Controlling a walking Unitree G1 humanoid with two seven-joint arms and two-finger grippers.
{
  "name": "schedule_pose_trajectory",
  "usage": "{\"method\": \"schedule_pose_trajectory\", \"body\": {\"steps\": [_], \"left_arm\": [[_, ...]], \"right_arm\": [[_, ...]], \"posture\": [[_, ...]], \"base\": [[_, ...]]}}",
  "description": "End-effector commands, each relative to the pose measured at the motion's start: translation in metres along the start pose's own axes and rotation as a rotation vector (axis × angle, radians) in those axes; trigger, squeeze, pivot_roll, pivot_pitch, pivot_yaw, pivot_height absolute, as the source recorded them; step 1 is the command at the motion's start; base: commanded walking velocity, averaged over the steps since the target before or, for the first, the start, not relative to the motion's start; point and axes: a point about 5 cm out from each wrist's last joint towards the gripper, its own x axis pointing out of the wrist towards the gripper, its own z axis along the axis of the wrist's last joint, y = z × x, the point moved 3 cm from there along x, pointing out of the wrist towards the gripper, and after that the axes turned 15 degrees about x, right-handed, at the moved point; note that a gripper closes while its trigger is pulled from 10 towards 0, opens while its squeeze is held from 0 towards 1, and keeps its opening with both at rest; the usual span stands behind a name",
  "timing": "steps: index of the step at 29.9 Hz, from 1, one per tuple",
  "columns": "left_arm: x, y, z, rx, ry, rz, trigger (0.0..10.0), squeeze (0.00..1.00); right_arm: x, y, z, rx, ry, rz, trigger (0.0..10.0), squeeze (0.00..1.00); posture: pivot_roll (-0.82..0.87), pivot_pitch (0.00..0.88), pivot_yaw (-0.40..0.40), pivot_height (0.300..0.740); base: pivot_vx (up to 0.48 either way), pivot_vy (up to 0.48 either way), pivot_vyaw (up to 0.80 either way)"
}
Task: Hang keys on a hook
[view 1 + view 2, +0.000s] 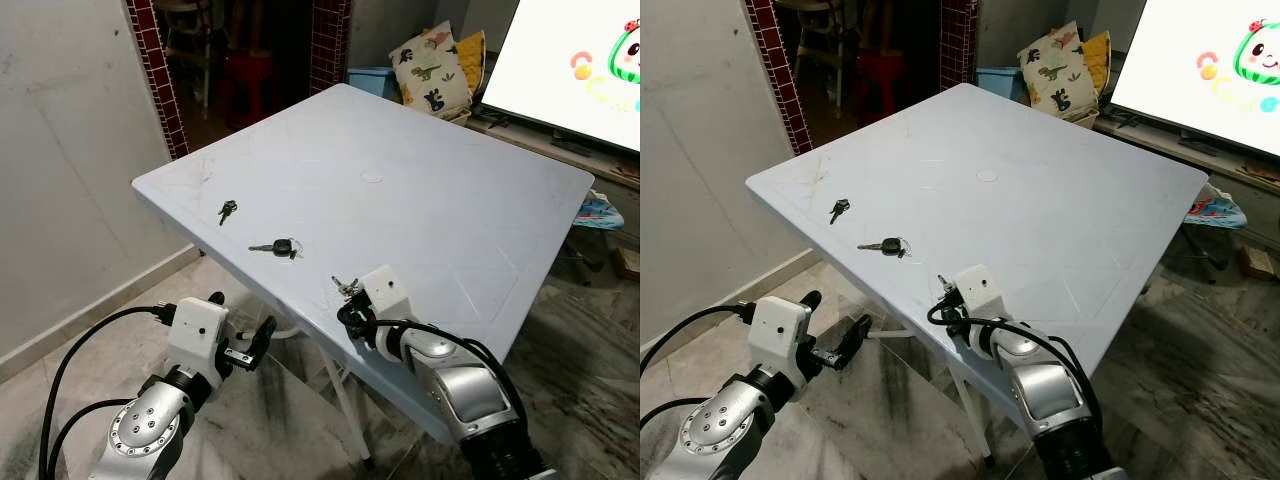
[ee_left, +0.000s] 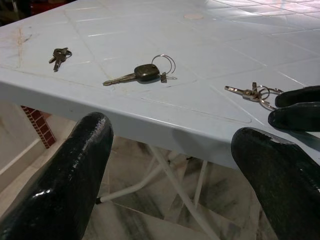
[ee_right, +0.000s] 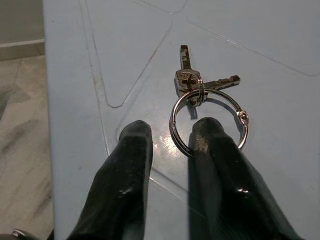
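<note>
The left end effector [image 1: 262, 340] is held out in front of the near edge of the pale blue plastic bench [image 1: 450, 200], a little above the height of its top, off its surface, its two black fingers [image 2: 75, 170] spread apart with nothing between them. The right end effector [image 3: 170, 137] rests at the near edge of the bench, its fingers slightly apart; one fingertip lies inside the large silver ring of the small bunch of silver keys [image 3: 192, 85], the other just outside the ring, so the ring wire runs between them. Whether they grip the wire cannot be told. That bunch lies flat on the bench, close to the near edge.

Farther in from that edge, toward the left corner, lies a single long key with a black head and a thin wire ring [image 1: 275, 247], flat on the surface. Beyond it, nearer the left edge, sits a small dark pair of keys [image 1: 228, 209]. Toward the middle of the bench is a round white cap [image 1: 371, 176] set in the top.
</note>
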Motion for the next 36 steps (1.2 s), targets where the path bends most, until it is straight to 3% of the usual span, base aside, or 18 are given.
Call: {"method": "schedule_pose_trajectory", "body": {"steps": [1,28,33,36], "left_arm": [[-0.001,0.0,0.004,0.015,-0.006,-0.008,10.0,0.0],[0.001,0.003,0.004,0.022,-0.008,0.001,10.0,0.0],[0.001,0.003,0.004,0.024,-0.008,0.003,10.0,0.0],[0.001,0.003,0.004,0.024,-0.007,0.005,10.0,0.0]], "right_arm": [[0.002,-0.007,-0.013,0.028,0.059,-0.029,0.0,0.0],[0.002,-0.013,-0.005,0.037,-0.004,-0.085,0.0,0.0],[0.001,-0.016,0.001,0.048,-0.045,-0.102,0.0,0.0],[-0.003,-0.021,0.018,0.046,-0.13,-0.131,0.0,0.0]], "posture": [[0.11,0.03,-0.023,0.74],[0.11,0.03,-0.018,0.74],[0.11,0.03,-0.018,0.74],[0.11,0.03,-0.018,0.74]], "base": [[0.0,0.0,0.0],[0.0,0.0,0.0],[0.0,0.0,0.0],[0.0,0.0,0.0]]}}
